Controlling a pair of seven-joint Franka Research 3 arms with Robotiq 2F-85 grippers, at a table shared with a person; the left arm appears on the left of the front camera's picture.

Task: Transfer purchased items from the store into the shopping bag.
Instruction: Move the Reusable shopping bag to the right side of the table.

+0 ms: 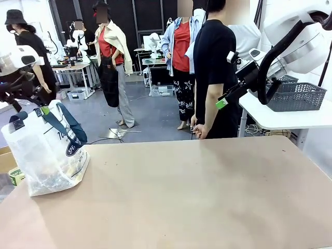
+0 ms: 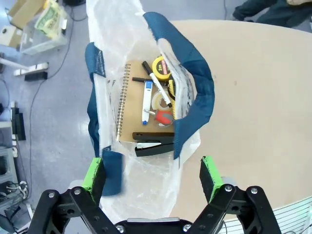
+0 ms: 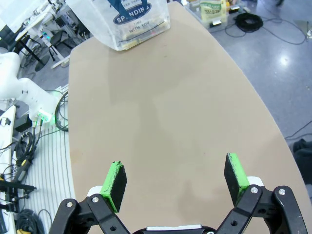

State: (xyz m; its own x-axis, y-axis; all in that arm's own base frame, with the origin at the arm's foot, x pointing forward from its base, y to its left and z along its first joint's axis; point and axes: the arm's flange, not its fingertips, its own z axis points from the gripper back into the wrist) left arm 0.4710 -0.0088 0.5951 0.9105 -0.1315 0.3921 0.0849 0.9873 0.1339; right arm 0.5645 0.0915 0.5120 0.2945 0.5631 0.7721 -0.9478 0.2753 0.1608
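Green-padded left gripper (image 2: 152, 173), lower edge of the left wrist frame: jaws spread wide, holding nothing, above the bag's mouth. Green-padded right gripper (image 3: 175, 179), lower edge of the right wrist frame: jaws likewise wide and empty over bare tan tabletop (image 3: 161, 112).

Translucent white plastic shopping bag (image 1: 44, 153) with navy strap handles and navy oval logo: stands at the table's left edge, middle left of the front frame.

Contents, frame centre of the left wrist view: brown spiral notebook (image 2: 131, 105), white marker (image 2: 146, 100), yellow tape measure (image 2: 161, 67), black stapler (image 2: 153, 146), clear tape roll, partly hidden by bag folds.

Dark grey lattice basket (image 1: 295, 96): upper right, on a white side table, partly behind the right arm.

Person in black (image 1: 215, 72): far table edge.
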